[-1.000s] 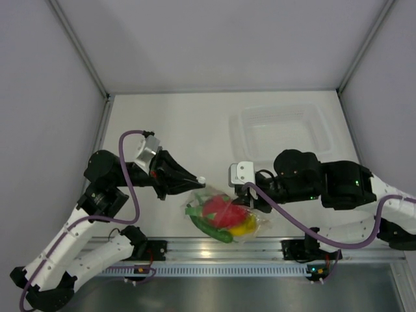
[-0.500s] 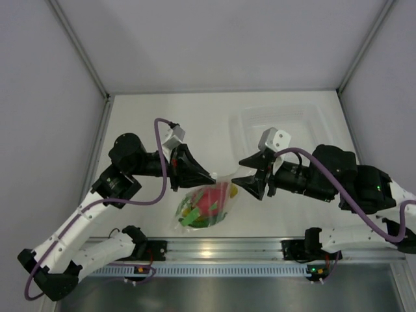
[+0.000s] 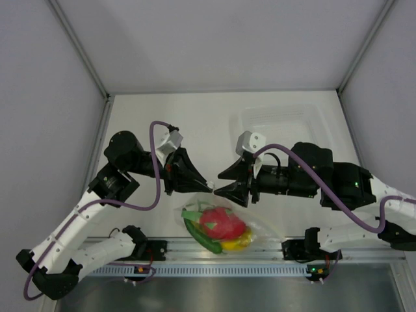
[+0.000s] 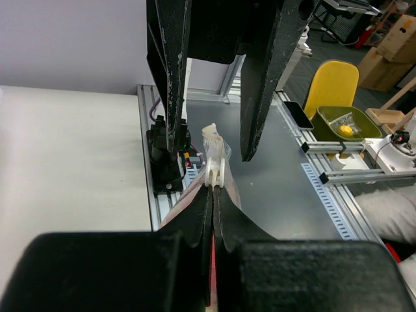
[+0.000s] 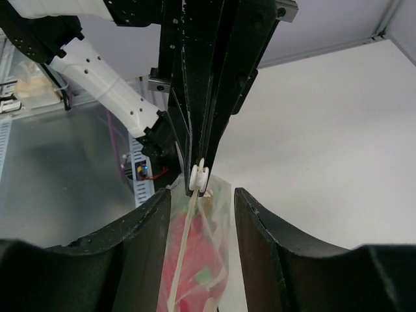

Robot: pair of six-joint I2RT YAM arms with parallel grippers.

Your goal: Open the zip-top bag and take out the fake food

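Since half a second ago the right gripper (image 3: 223,184) has been shifted leftward, close to the left gripper's tips, and the zip-top bag (image 3: 224,227) has been swung lower and to the right, nearer the table's front rail.

Left side: the left gripper (image 3: 209,188) is seen clamped on the top edge of the bag; in the left wrist view its fingers (image 4: 207,208) are pressed flat together on the white zip strip (image 4: 215,170), with a bit of strip sticking out past the tips.

Centre: the bag is suspended from that pinch and is draped toward the near edge of the table (image 3: 169,123); the fake food is still sealed inside: a red strawberry (image 3: 216,221), a yellow banana (image 3: 239,243) and a green piece (image 3: 200,235) are visible through the plastic.

Right side: the right gripper is closing with its jaws still partly open; in the right wrist view its fingers (image 5: 133,260) are placed either side of the strip, not touching it; nothing is gripped.

Far right: a clear tray (image 3: 312,120) is noted well apart from the bag.
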